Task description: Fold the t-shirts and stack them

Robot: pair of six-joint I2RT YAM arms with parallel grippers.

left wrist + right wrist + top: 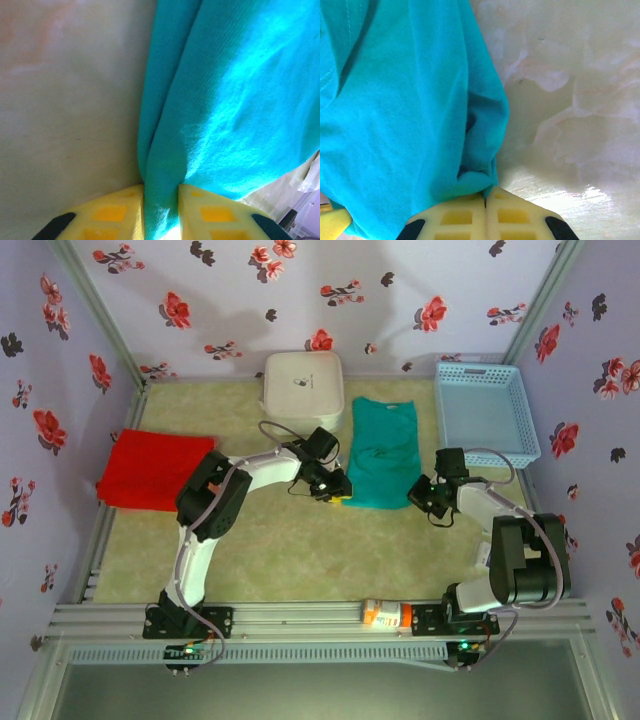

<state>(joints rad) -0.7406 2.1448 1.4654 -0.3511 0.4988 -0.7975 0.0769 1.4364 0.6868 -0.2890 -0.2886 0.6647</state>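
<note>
The teal t-shirt (380,452) lies folded lengthwise in the middle of the table, between the white box and the basket. My left gripper (338,495) is at its near left corner, and in the left wrist view the yellow fingers (120,212) are closing on a bunched fold of teal cloth (225,100). At the shirt's near right corner my right gripper (418,495) has its jaws pressed together, pinching the teal cloth's (410,115) edge at their tips (486,199). The red t-shirt (155,470) lies folded at the table's left edge.
A white square box (302,385) stands at the back centre, just left of the teal shirt. A light-blue mesh basket (485,410) sits at the back right. An orange-and-white bottle (387,614) lies on the front rail between the arm bases.
</note>
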